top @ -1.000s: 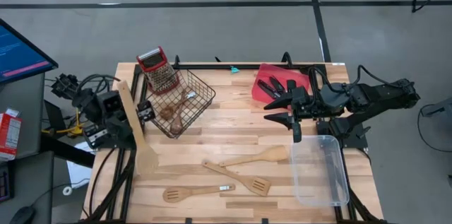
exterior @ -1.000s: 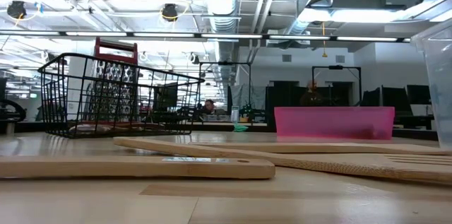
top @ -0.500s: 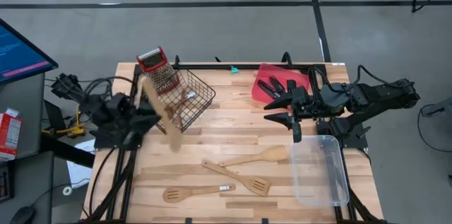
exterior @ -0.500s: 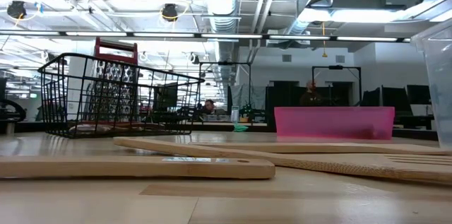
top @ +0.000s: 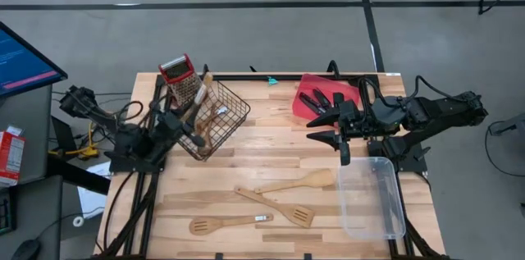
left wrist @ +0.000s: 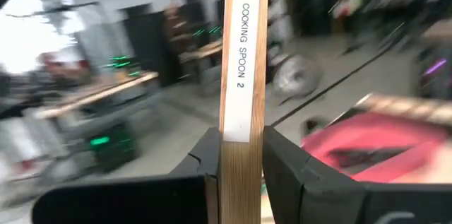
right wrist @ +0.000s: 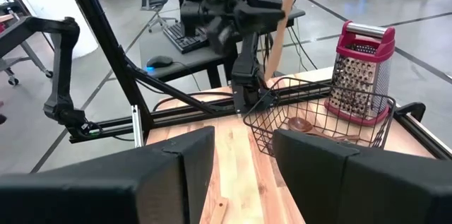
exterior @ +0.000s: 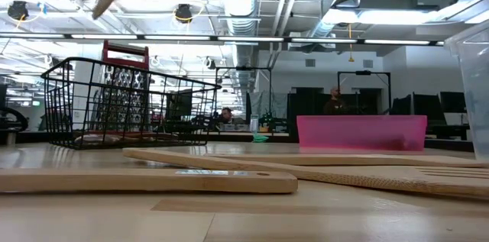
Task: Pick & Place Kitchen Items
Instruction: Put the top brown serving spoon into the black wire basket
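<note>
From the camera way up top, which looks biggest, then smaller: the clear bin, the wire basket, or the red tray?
1. Clear bin, biggest.
2. Wire basket.
3. Red tray, though the right arm hides part of it, so it's unsure against the basket.

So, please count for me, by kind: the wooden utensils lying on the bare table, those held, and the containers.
Wooden utensils lying on the bare table: 3
Cooking spoon in the left pincer: 1
Wire basket: 1
Red tray: 1
Clear bin: 1
Total: 7
</note>
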